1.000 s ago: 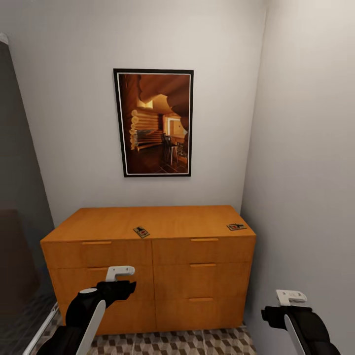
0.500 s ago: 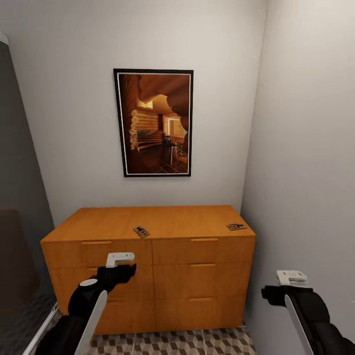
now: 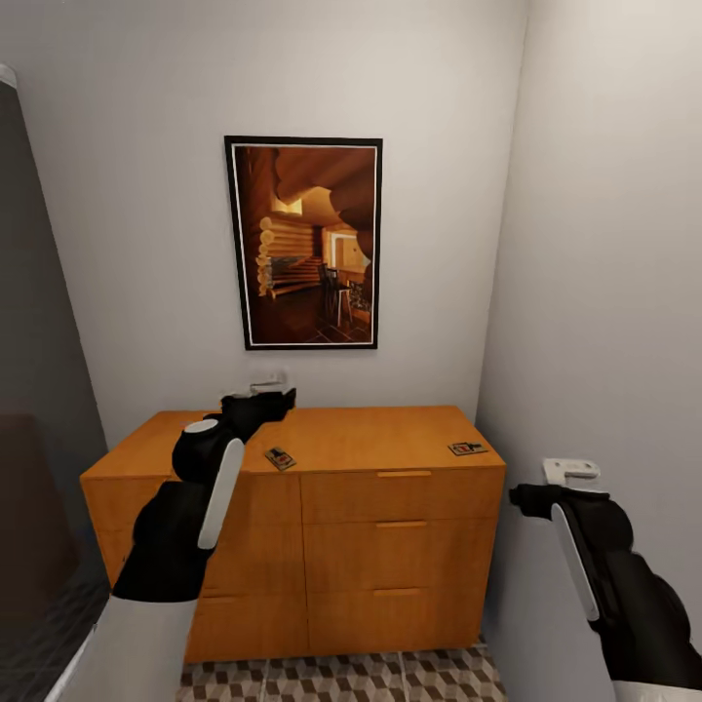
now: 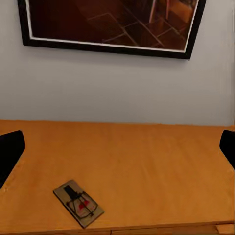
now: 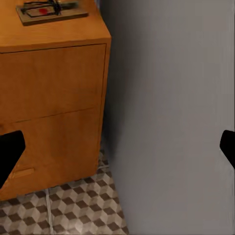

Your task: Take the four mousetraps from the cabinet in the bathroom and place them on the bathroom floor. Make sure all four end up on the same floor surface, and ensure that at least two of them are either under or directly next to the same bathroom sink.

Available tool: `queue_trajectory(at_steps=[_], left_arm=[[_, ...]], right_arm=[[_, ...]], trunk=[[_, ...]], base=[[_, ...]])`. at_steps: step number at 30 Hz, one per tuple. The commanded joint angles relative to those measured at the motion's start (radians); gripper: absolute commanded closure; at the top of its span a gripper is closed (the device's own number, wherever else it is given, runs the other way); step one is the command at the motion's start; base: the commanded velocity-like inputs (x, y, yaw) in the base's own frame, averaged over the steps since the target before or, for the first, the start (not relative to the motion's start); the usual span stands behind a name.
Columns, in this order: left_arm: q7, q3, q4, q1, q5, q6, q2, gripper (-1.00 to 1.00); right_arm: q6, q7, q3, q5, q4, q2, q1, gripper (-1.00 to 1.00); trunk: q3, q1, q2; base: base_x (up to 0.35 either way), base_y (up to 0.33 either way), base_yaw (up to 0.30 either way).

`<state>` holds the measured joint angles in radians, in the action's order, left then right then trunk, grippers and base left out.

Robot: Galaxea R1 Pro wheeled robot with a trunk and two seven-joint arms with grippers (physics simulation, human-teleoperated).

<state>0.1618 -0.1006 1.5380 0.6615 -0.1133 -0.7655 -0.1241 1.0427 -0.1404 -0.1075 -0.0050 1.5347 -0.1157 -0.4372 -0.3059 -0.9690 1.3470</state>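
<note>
Now the left gripper (image 3: 270, 385), fingers apart, is held above the cabinet (image 3: 370, 439); a mousetrap (image 3: 280, 457) lies near its front edge, and lowering onto it is called for.

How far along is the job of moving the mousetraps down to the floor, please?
About half looks done: two mousetraps lie on the cabinet top, none on the visible floor. In hand: the left gripper, open and empty, hovers above the cabinet top by the nearer trap. The right gripper is open beside the cabinet. Placing these two traps remains.
</note>
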Motion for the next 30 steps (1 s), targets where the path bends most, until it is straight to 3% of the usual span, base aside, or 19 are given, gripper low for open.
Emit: queue_trajectory(at_steps=[1,5,11,17,22,25,30], left_arm=[[0.010,-0.001,-0.001,0.027,0.006,-0.012,-0.004,-1.00],[0.006,0.000,-0.014,0.133,0.091,-0.080,-0.016,-1.00],[-0.001,0.004,-0.048,0.190,0.139,-0.181,-0.015,-1.00],[-0.005,0.008,-0.180,0.232,0.150,-0.262,-0.010,-1.00],[-0.007,0.011,-0.243,0.249,0.151,-0.279,-0.009,-1.00],[-0.008,0.009,-0.250,0.252,0.152,-0.282,-0.009,-1.00],[-0.008,0.006,-0.254,0.254,0.154,-0.282,-0.011,-1.00]], right_arm=[[0.004,-0.007,0.001,-0.002,0.000,0.000,-0.018,-1.00],[0.004,-0.028,0.003,-0.002,-0.005,0.005,-0.106,-1.00],[0.004,-0.044,0.013,0.002,-0.013,0.026,-0.203,-1.00],[0.004,-0.118,0.112,0.054,-0.099,0.128,-0.344,-1.00],[0.004,-0.214,0.154,0.093,-0.224,0.217,-0.456,-1.00],[0.004,-0.242,0.161,0.100,-0.300,0.255,-0.515,-1.00],[0.004,-0.261,0.167,0.102,-0.477,0.290,-0.614,-1.00]], trunk=[[-0.001,0.000,0.001],[-0.001,0.000,0.001],[-0.001,0.000,0.001],[-0.001,0.000,0.001],[-0.001,0.000,0.001],[-0.001,0.000,0.001],[-0.001,0.000,0.001]], base=[[0.000,0.000,0.000],[0.000,0.000,0.000],[0.000,0.000,0.000],[0.000,0.000,0.000],[0.000,0.000,0.000],[0.000,0.000,0.000],[0.000,0.000,0.000]])
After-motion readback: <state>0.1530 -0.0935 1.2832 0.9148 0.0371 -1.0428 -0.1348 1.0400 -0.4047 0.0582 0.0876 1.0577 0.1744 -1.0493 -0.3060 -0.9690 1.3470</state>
